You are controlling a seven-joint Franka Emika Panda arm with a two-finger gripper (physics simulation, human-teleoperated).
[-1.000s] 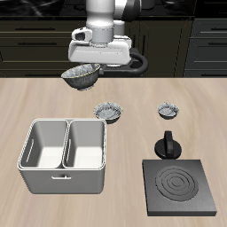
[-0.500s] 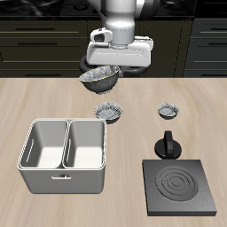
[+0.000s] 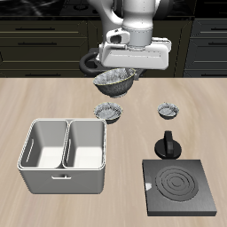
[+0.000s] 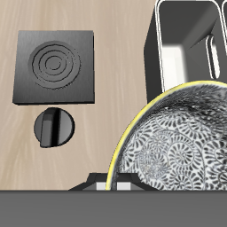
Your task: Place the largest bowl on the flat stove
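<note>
My gripper (image 3: 122, 74) is shut on the rim of the largest bowl (image 3: 115, 83), a grey-white marbled bowl, and holds it in the air above the back of the table. In the wrist view the bowl (image 4: 177, 133) hangs close under the gripper, its patterned inside and rim showing. The flat stove (image 3: 179, 187) is a black square plate with ring burner and a round knob (image 3: 167, 144), near the table's front edge. It also shows in the wrist view (image 4: 55, 66), with the knob (image 4: 54, 128) beside it. The fingertips are hidden.
A grey double-compartment bin (image 3: 64, 155) stands near the front edge, beside the stove; it shows in the wrist view (image 4: 191, 40). The medium speckled bowl (image 3: 109, 112) and the smallest speckled bowl (image 3: 169, 110) sit on the table farther back.
The gripper has carried the largest bowl sideways through the air, from above the bin's side toward the stove's side, and a little lower.
</note>
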